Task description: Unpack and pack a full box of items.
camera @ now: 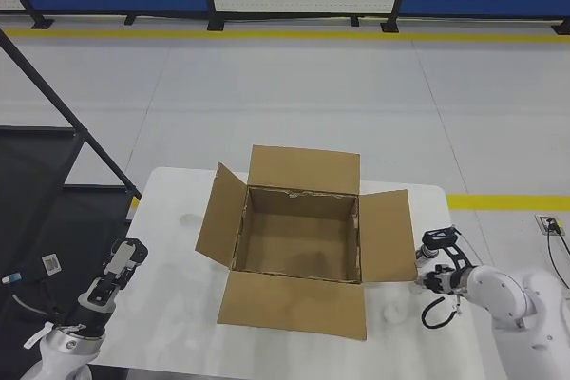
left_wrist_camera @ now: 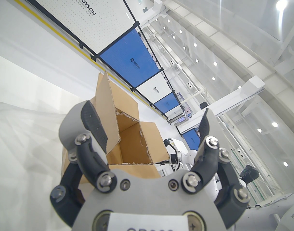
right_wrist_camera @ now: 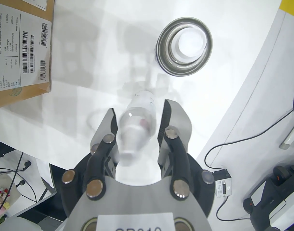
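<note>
1. One white table (camera: 171,313) with rounded corners carries everything.
2. One cardboard box (camera: 297,249) sits at the table's middle. All four flaps are folded outward, and its brown floor shows from above. In the right wrist view, a corner of the box (right_wrist_camera: 19,49) bears printed labels.
3. One left gripper (camera: 125,255) hangs over the table's left edge, well apart from the box. In its own wrist view the left gripper (left_wrist_camera: 149,123) points toward the box (left_wrist_camera: 134,140). Its fingers (left_wrist_camera: 94,123) are spread wide with nothing between them.
4. One right gripper (camera: 437,242) sits near the table's right edge, just beside the box's right flap. In its own wrist view the right gripper (right_wrist_camera: 140,108) looks down at the tabletop. It is part-open, one finger on each side of a bottle.
5. One metal can (right_wrist_camera: 184,46) with a white cap stands upright on the table. It is near the right gripper, a little beyond its fingertips, and apart from the box.
6. One small clear bottle (right_wrist_camera: 138,121) stands between the right gripper's fingers (right_wrist_camera: 172,121), with its neck toward the wrist camera. A thin strip of table shows between the bottle and one pad, so the grip looks loose rather than clamped. The bottle is near the can but not touching it, and it is outside the box.
</note>
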